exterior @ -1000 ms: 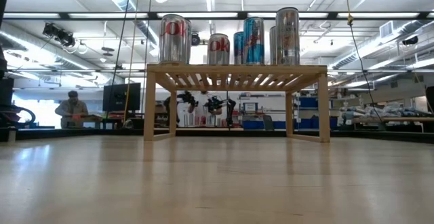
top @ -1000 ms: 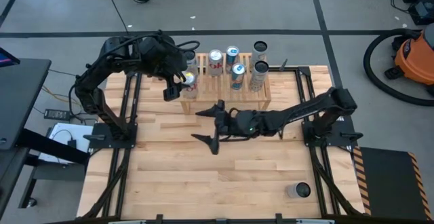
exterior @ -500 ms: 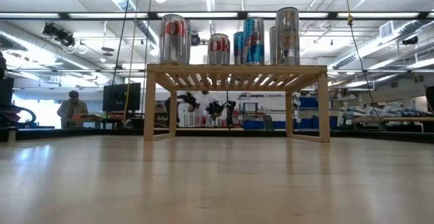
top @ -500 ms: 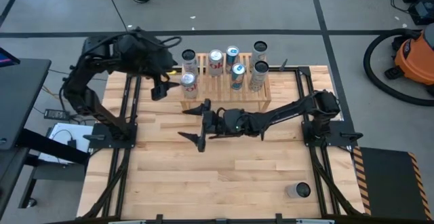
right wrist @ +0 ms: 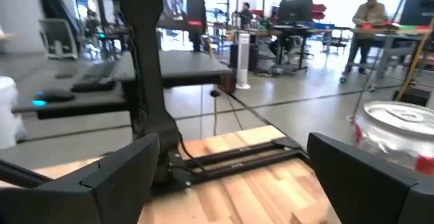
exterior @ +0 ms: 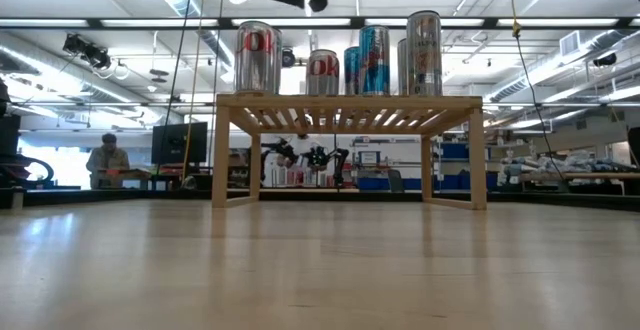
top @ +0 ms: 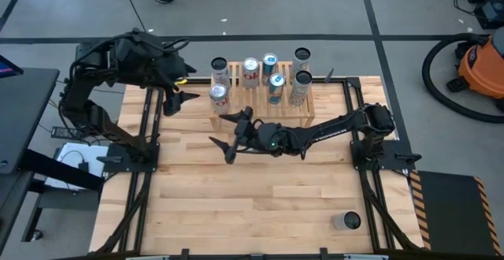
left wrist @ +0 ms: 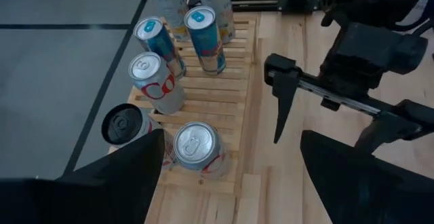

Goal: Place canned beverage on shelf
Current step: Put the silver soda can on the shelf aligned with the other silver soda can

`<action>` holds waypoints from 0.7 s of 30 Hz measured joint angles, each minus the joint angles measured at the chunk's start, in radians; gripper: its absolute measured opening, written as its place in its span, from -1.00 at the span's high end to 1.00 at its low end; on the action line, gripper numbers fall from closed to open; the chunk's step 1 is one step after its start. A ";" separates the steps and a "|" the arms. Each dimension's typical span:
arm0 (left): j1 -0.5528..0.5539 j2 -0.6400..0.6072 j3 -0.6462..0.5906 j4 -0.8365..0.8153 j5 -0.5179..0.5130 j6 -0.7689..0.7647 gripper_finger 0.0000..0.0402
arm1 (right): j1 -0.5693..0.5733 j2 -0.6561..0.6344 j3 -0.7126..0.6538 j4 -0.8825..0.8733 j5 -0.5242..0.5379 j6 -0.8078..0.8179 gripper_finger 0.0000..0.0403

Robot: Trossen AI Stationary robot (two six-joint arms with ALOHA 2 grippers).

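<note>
Both jaws open; cans (top: 219, 97) upright on shelf (top: 303, 112)

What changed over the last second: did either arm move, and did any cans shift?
The left gripper has pulled back from the red-lettered can at the shelf's left end and now hangs open and empty beside the shelf. The right gripper, open, swung leftward in front of the shelf. The cans on the shelf and the lone can near the table's front stayed put.
</note>
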State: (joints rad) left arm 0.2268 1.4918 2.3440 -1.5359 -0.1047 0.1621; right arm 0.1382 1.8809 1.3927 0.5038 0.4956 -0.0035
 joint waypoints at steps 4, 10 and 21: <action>0.000 0.000 0.000 -0.002 0.000 0.003 -0.72 | 0.010 0.000 0.000 -0.018 0.087 -0.037 -0.91; 0.000 -0.001 0.000 -0.002 0.000 0.004 -0.72 | -0.001 0.000 0.000 -0.032 0.238 -0.052 -0.91; 0.000 0.000 0.000 -0.002 0.000 0.005 -0.72 | -0.025 0.000 0.000 -0.008 0.001 -0.017 -0.91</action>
State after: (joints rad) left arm 0.2268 1.4914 2.3440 -1.5383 -0.1047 0.1669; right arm 0.1131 1.8809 1.3926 0.4958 0.4966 -0.0204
